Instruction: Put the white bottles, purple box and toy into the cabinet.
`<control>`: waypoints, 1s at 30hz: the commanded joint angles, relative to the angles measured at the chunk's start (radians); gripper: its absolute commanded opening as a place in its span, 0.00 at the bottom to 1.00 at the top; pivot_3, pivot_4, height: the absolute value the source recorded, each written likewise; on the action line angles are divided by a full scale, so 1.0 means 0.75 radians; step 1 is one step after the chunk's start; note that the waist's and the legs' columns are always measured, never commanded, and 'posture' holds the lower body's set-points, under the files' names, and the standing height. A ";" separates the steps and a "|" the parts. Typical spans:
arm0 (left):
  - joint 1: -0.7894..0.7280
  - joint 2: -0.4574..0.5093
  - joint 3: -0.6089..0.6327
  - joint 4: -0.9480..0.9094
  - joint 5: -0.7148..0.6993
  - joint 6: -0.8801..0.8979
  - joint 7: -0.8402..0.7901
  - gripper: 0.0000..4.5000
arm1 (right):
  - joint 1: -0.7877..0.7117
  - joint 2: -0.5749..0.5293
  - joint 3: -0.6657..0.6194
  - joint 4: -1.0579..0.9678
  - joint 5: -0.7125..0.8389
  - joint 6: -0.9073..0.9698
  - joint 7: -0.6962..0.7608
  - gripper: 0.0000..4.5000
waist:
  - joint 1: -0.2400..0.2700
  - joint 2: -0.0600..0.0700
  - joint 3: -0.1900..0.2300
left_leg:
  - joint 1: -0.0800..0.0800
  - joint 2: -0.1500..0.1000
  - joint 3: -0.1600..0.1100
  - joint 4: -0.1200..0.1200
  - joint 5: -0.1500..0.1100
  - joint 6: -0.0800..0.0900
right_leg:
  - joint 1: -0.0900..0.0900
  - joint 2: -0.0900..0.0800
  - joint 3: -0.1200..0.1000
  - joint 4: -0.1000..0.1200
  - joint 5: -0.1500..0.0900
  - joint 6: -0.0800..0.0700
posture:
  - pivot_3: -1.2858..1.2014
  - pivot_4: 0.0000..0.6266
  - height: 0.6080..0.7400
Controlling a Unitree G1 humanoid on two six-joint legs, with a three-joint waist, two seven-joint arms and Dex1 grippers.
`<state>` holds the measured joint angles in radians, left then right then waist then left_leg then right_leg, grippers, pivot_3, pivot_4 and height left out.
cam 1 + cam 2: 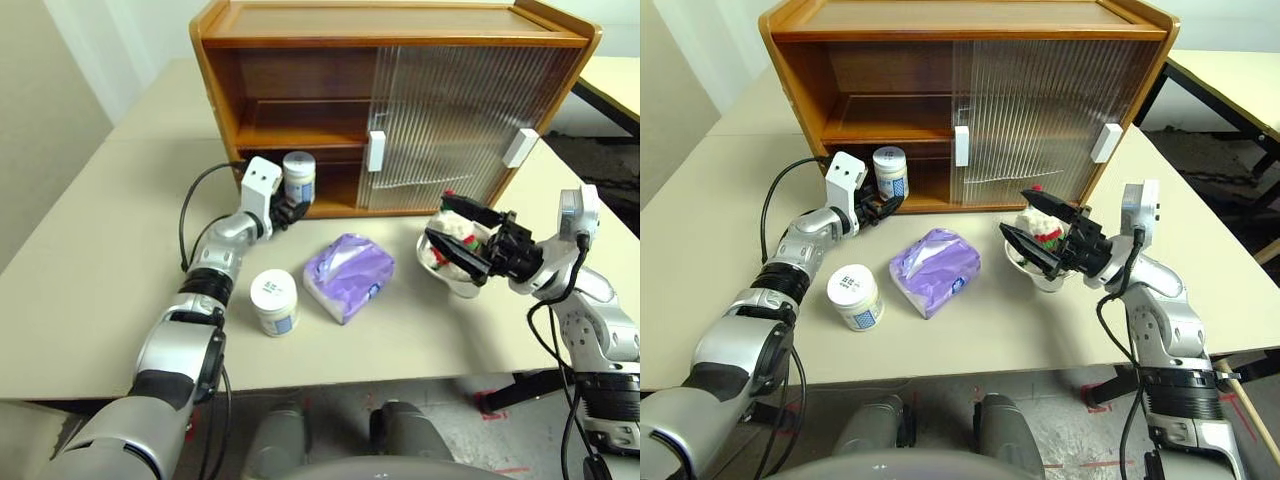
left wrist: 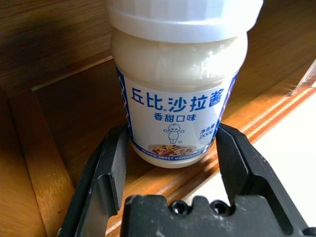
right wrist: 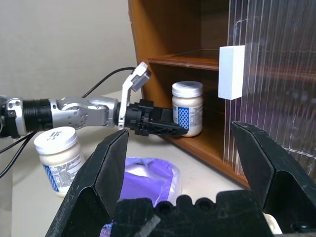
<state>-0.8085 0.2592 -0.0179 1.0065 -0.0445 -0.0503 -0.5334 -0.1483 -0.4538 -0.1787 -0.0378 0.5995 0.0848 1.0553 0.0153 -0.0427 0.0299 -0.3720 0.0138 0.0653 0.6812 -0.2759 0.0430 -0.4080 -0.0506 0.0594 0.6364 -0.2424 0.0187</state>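
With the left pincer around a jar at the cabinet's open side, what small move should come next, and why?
Probably carry the white jar further right and deeper into the cabinet before letting go. The jar stands upright on the lower shelf's front edge inside the cabinet, and the fingers are closed on its lower part, gripping it. The second jar, the purple pack and the toy are still outside.

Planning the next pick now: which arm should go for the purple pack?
Probably the right. The right gripper is open and empty, near the purple pack, over the toy in its bowl. The left gripper is shut on a white jar at the cabinet's lower shelf.
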 commanded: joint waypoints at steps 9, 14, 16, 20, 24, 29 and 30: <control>-0.147 -0.068 0.024 0.175 0.032 -0.084 0.102 0.66 | 0.030 -0.022 -0.023 -0.064 0.023 0.018 -0.029 1.00 | 0.002 -0.001 0.000 | 0.000 -0.001 0.000 0.001 -0.001 -0.001 | 0.001 -0.001 0.000 -0.001 0.002 0.003 | 0.51 0.00 1.00; -0.184 -0.092 0.021 0.231 0.048 -0.090 0.131 0.66 | 0.045 -0.026 -0.023 -0.083 0.029 0.025 -0.038 1.00 | -0.003 -0.001 0.000 | 0.000 -0.002 0.000 0.002 -0.001 -0.001 | 0.001 0.000 0.001 -0.001 0.002 0.003 | 0.51 0.00 1.00; -0.204 -0.102 0.021 0.257 0.056 -0.086 0.144 0.66 | 0.051 -0.027 -0.022 -0.090 0.031 0.028 -0.045 1.00 | -0.004 -0.001 0.000 | 0.000 -0.002 0.000 0.002 0.000 -0.001 | 0.001 0.000 0.001 -0.001 0.002 0.003 | 0.51 0.00 1.00; -0.222 -0.113 0.025 0.292 0.070 -0.082 0.155 0.66 | 0.065 -0.029 -0.023 -0.103 0.033 0.032 -0.054 1.00 | -0.009 -0.001 0.000 | -0.001 -0.002 0.000 0.002 0.001 0.001 | 0.001 0.000 0.001 -0.001 0.002 0.003 | 0.51 0.00 1.00; -0.225 -0.119 0.031 0.304 0.072 -0.075 0.146 0.66 | 0.075 -0.031 -0.026 -0.114 0.036 0.035 -0.059 1.00 | -0.031 -0.001 0.000 | -0.003 -0.002 0.000 0.002 0.001 0.002 | 0.000 0.000 0.001 -0.003 0.002 0.003 | 0.50 0.00 1.00; -0.215 -0.116 0.036 0.298 0.068 -0.066 0.134 0.89 | 0.076 -0.024 -0.018 -0.114 0.031 0.033 -0.063 1.00 | -0.037 -0.001 0.000 | -0.002 -0.002 -0.001 0.002 0.001 0.002 | 0.000 0.000 0.001 -0.003 0.002 0.003 | 0.51 0.00 1.00; -0.210 -0.112 0.037 0.293 0.066 -0.064 0.129 0.98 | 0.073 -0.021 -0.015 -0.111 0.030 0.032 -0.063 1.00 | -0.037 -0.001 0.000 | -0.002 -0.002 0.000 0.002 0.001 0.002 | 0.000 0.000 0.001 -0.002 0.002 0.003 | 0.51 0.00 1.00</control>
<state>-0.9529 0.1750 0.0034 1.2322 0.0009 -0.0994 -0.4250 -0.0986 -0.4661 -0.1811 -0.1135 0.6149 0.1080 1.0107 -0.0122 -0.0432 0.0301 -0.3733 0.0126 0.0649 0.6826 -0.2752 0.0442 -0.4078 -0.0504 0.0598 0.6348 -0.2410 0.0209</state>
